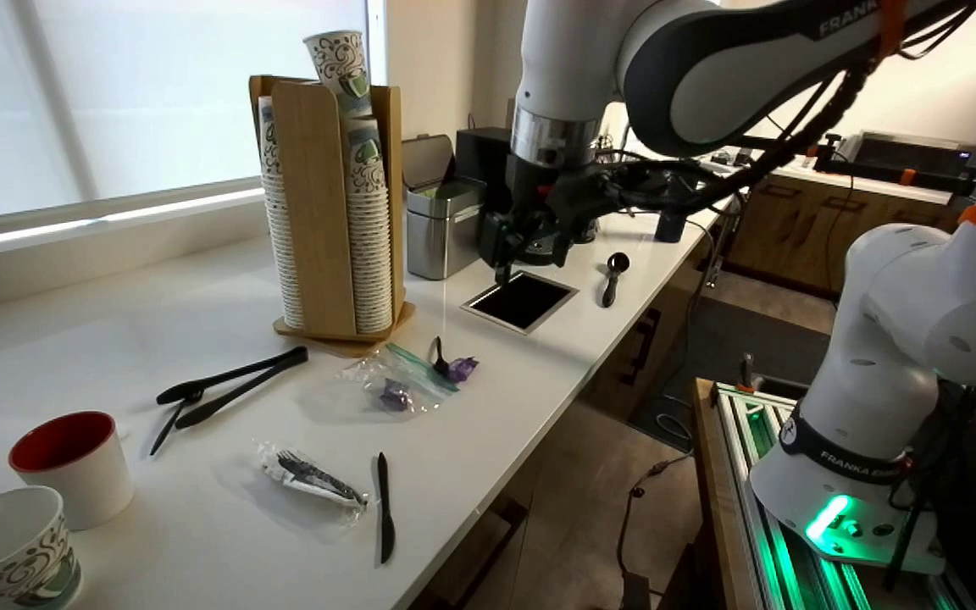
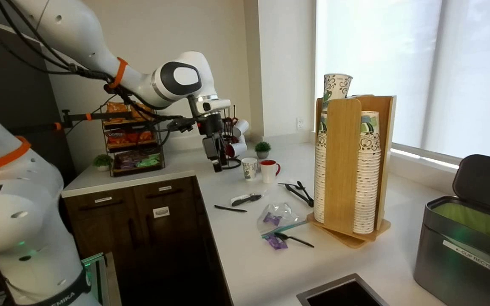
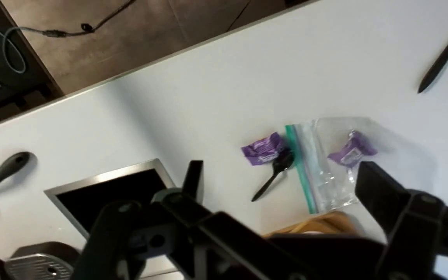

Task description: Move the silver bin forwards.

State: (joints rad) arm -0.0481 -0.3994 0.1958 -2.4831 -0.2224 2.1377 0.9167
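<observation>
The silver bin [image 2: 462, 272] is parked on the counter [image 2: 249, 255] near the wooden stand [image 2: 343, 161], with its lid [image 2: 487, 182] flipped up and a green liner [image 2: 474, 216] showing. The gripper [image 3: 281, 171] is held up in the air, well clear of the bin, jaws spread pretty wide. A zip bag [image 3: 325, 182] is laid just beside the stand, and black tongs [image 1: 225, 377] can be spotted across the stand from the bin.

bin [image 1: 439, 241]: on counter [image 1: 488, 415] | near stand [image 1: 314, 212] | cups [image 1: 369, 254]: in stand
</observation>
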